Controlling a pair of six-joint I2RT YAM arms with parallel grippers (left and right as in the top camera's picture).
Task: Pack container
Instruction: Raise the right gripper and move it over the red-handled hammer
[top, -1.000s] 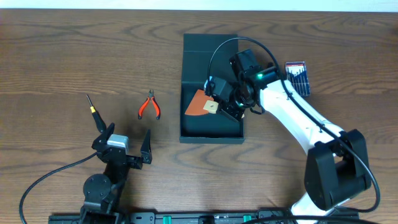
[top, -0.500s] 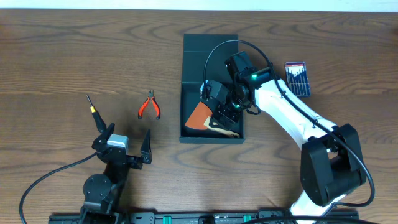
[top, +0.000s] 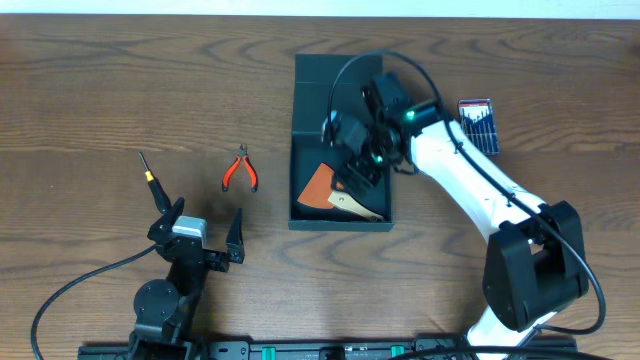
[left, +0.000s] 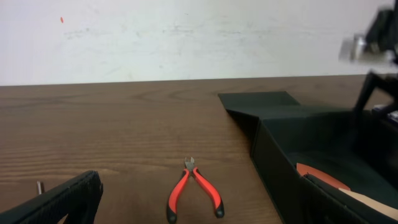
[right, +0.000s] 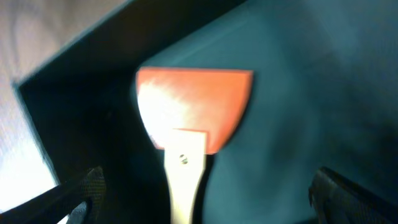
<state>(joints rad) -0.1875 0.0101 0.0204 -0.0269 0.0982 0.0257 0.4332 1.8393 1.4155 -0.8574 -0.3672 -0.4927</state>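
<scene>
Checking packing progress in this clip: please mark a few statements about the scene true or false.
The scraper lies inside the box. True.
The right tool is clamped on the scraper. False: its jaws stand open above it.
The red pliers are in the box. False: they lie on the table, left of the box.
The left tool is open and empty. True.
A blue case lies right of the box. True.

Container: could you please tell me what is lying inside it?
A scraper with an orange blade lies on the container floor. The right arm hides part of the interior.
</scene>
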